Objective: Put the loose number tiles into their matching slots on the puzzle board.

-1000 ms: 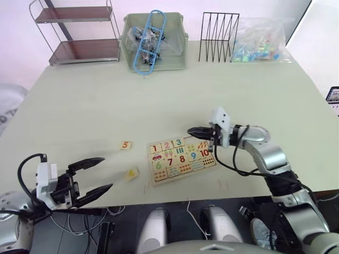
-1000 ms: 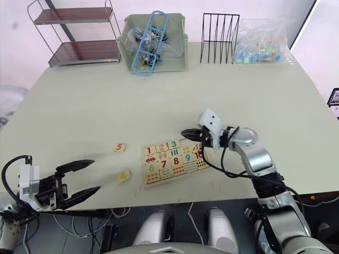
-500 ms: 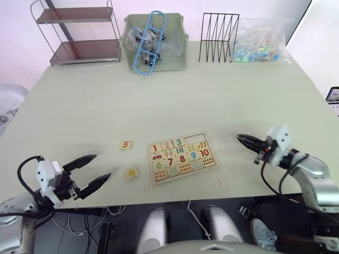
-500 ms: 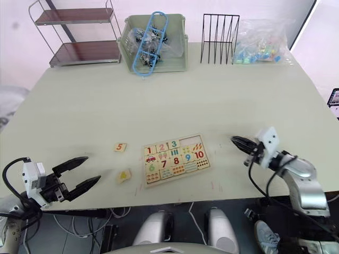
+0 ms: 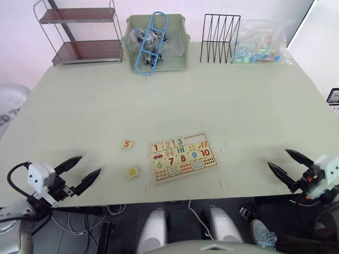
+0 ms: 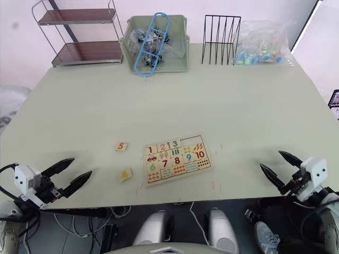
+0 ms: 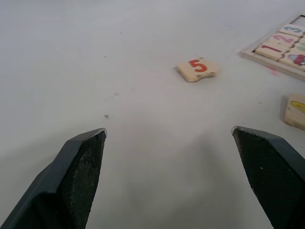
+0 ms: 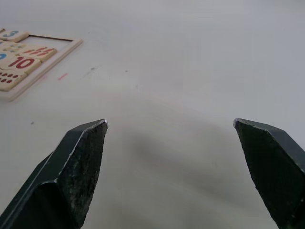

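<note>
Retreating from puzzle board (image 5: 181,156): right tool (image 5: 290,164), left tool (image 5: 79,172), both wide open, empty.

The puzzle board (image 7: 281,45) is cut off by the edge of the left wrist view, and likewise in the right wrist view, where just a corner is seen. The yellow-marked tile (image 5: 133,172) bears the numeral 4. The contents of the green bin (image 5: 157,45) cannot be made out clearly.
</note>
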Available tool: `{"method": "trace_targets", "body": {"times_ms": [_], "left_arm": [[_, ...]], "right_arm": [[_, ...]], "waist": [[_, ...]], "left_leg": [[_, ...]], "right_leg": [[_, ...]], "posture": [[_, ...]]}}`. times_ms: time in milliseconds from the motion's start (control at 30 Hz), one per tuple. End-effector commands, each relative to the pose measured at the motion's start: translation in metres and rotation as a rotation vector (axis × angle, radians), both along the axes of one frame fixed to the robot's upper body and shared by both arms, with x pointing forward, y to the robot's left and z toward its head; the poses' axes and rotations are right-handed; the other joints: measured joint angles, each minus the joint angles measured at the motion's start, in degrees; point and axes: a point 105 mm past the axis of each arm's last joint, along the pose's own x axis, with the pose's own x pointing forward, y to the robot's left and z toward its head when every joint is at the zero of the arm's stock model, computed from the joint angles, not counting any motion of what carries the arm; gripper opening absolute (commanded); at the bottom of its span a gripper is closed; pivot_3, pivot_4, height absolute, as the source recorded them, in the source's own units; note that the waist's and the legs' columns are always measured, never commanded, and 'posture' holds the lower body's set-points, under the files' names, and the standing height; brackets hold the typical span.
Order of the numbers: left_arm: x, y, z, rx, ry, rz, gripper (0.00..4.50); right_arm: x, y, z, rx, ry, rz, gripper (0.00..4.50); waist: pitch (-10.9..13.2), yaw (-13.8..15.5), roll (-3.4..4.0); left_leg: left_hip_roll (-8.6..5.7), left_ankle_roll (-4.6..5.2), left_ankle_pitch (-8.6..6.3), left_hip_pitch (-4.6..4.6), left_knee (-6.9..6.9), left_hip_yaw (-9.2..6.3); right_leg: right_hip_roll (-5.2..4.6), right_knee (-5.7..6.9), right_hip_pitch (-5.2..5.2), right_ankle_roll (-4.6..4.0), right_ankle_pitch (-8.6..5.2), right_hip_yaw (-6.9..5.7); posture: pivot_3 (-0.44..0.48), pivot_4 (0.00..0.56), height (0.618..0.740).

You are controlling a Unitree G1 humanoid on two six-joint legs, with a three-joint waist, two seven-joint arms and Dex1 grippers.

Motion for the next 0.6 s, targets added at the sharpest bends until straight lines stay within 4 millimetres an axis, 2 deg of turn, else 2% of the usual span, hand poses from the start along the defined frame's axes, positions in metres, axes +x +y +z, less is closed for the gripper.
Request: {"method": "trace_targets", "body": {"times_ms": [33,600], "left_arm": [[-0.0003,0.0085,0.0074,0.029,-0.041,0.029,4.50],[0.0038,0.0152,0.0088,0.060,-0.064,0.028,4.50]], "right_arm": [[-0.0052,-0.0038,0.0092,-0.016,-0.060,-0.025,4.43],[-0.0004,-0.0001,0.0096,-0.013,-0.083,-0.008,4.43]], "waist": [[0.0,0.1,0.00],[0.0,0.5,-0.04]], "left_leg": [[0.00,0.00,0.00,0.02,0.00,0.03],[0.00,0.00,0.00,0.05,0.00,0.11]], "right_leg": [[0.00,0.00,0.00,0.00,-0.01,0.03],[0.00,0.00,0.01,-0.17,0.07,0.10]], "posture": [[0.000,0.150,0.740],[0.000,0.150,0.740]]}}
